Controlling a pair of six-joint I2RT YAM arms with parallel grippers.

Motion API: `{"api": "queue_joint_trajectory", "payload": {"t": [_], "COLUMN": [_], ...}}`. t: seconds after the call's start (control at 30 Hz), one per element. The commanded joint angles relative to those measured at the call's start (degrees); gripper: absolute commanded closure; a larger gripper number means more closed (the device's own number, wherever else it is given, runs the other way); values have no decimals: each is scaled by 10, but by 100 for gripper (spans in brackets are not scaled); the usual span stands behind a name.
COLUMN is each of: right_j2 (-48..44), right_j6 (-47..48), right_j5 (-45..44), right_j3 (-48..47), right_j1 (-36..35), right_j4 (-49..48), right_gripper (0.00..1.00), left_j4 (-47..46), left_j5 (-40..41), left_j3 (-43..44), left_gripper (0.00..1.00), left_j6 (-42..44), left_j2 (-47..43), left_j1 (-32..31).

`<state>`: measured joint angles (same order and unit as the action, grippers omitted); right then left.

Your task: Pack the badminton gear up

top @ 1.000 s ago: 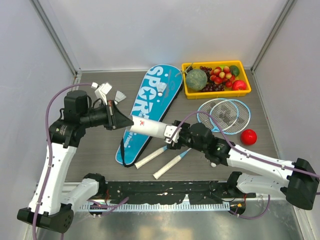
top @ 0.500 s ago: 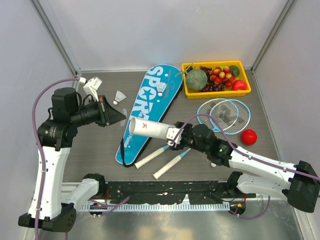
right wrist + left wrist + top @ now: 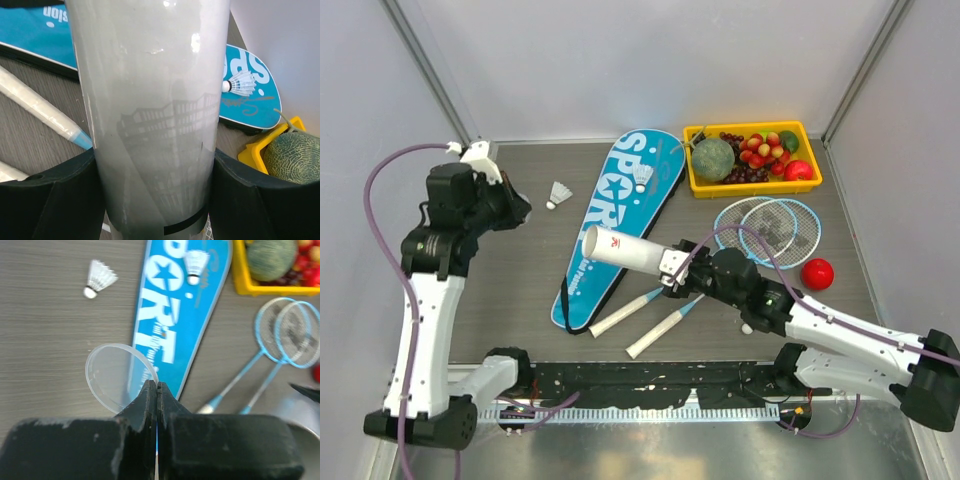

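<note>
Grey wood-grain bench point(image 3: 520, 285) is enclosed by pale walls on three sides.

The left gripper point(image 3: 156, 386) is pressed together on the rim of a clear round lid point(image 3: 112, 374). The lid is held above the bench at the far left, and in the wrist view it is seen overlapping the bag's long edge.

The right gripper point(image 3: 672, 268) is spread wide and clamped around a white tube point(image 3: 150, 100), with a black finger point(image 3: 47, 200) set against each side of it. The tube is carried off the bench, over the narrow half of the bag, and its free end is pointed toward the left arm. The two grippers are kept well apart.

Beneath the tube, the blue bag point(image 3: 620, 210) is laid flat, with its wide end toward the far wall. One shuttlecock point(image 3: 642, 178) is rested on the bag's wide end. A second shuttlecock point(image 3: 557, 193) is lain on bare bench to the bag's left, between the bag and the left gripper.

The two rackets point(image 3: 765, 228) are laid to the right of the bag. Their heads are overlapped and their white handles are angled toward the near edge, below the tube.

Farther out, a yellow tray point(image 3: 692, 185) of fruit is placed at the far right, touching the bag's wide end. A red fruit point(image 3: 817, 273) is set alone just beside the racket heads.
</note>
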<state>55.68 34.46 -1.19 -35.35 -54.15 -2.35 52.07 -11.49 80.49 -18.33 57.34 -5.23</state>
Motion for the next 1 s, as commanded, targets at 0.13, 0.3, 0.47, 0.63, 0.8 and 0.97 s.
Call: {"api": "queue_joint_trajectory", "payload": {"t": [0.13,0.3,0.47,0.63,0.8,0.97], "right_j2": [-68,-100,-96,-107,-111,-109], "right_j6": [-57,-59,-65,-63,-62,-59], "right_j5": [63,64,69,62,57,51], "right_j3": [-24,-4,-15,-9,-2,-4], "right_j1": [2,2,2,2,2,2], "right_j4": [-67,-85,-84,-86,-94,-94], "right_gripper": [72,72,72,72,72,72], "left_j4": [-48,-49,-59,-64,-77,-86], "left_j5": [110,130,118,119,132,136], "left_j3": [-15,-22,-41,-50,-63,-72], "left_gripper": [100,100,100,100,72,69], "left_j6": [5,-3,-29,-35,-43,-48], "left_j2": [147,244,328,364,371,385], "left_j1": [74,98,124,131,131,131]}}
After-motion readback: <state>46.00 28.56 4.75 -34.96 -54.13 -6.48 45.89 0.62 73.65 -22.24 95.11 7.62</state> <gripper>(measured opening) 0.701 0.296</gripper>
